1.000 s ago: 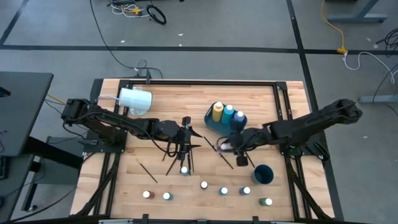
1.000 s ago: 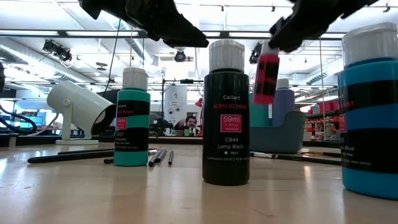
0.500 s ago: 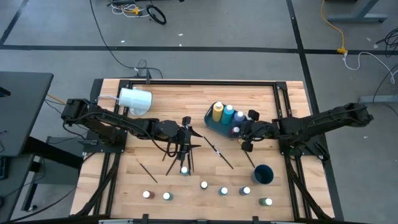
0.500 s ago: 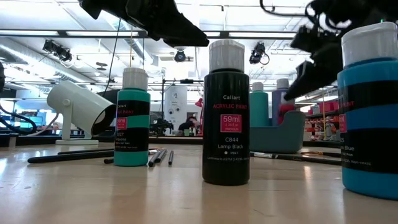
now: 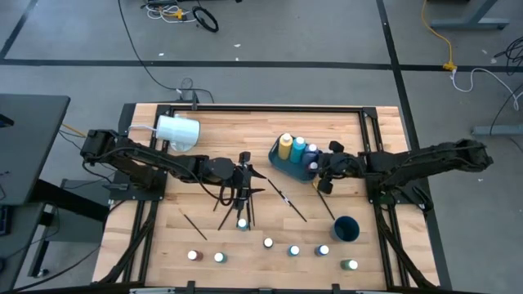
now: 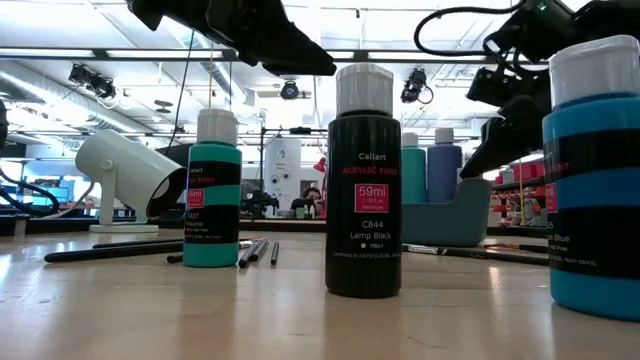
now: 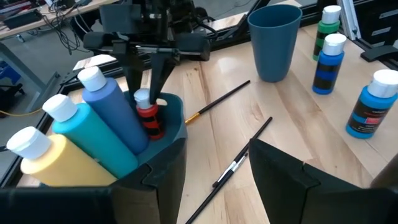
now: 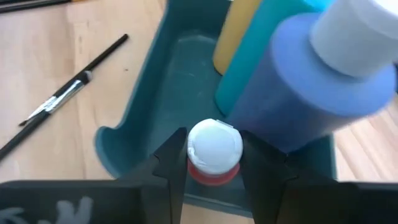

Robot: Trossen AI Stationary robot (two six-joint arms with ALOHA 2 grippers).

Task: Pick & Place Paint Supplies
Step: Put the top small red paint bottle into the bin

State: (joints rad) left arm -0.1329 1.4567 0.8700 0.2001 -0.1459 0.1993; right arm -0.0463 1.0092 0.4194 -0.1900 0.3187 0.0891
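Observation:
A blue tray (image 5: 278,157) stands at the far right of the table with a tall yellow bottle (image 5: 285,146), a teal one (image 5: 300,148) and a blue one (image 5: 314,153). My right gripper (image 5: 317,170) reaches into the tray, shut on a small red paint bottle (image 7: 149,118) with a white cap. My left gripper (image 5: 245,175) hangs open above the table's middle, over several thin dark brushes (image 5: 237,196). Several small paint bottles (image 5: 268,242) stand along the near edge; three of them loom close in the low view, such as the black one (image 6: 364,185). My right gripper pinches the red bottle's white cap (image 8: 214,146) between its two fingers (image 8: 177,163), one on each side. The fingers slant down from above and from the table's right. The bottle stands upright inside the tray beside the tall blue bottle; the tray wall hides its base.
A blue cup (image 5: 346,229) stands near the right front. The large white lamp stands at the far left. Loose brushes (image 5: 288,201) lie between the tray and the near row of bottles; another brush (image 5: 193,224) lies at the left front.
My right gripper has carried the red bottle from above the table's middle toward the far right and down. The bottle, which hung high, now stands inside the tray behind its wall. The gripper has also tipped further downward.

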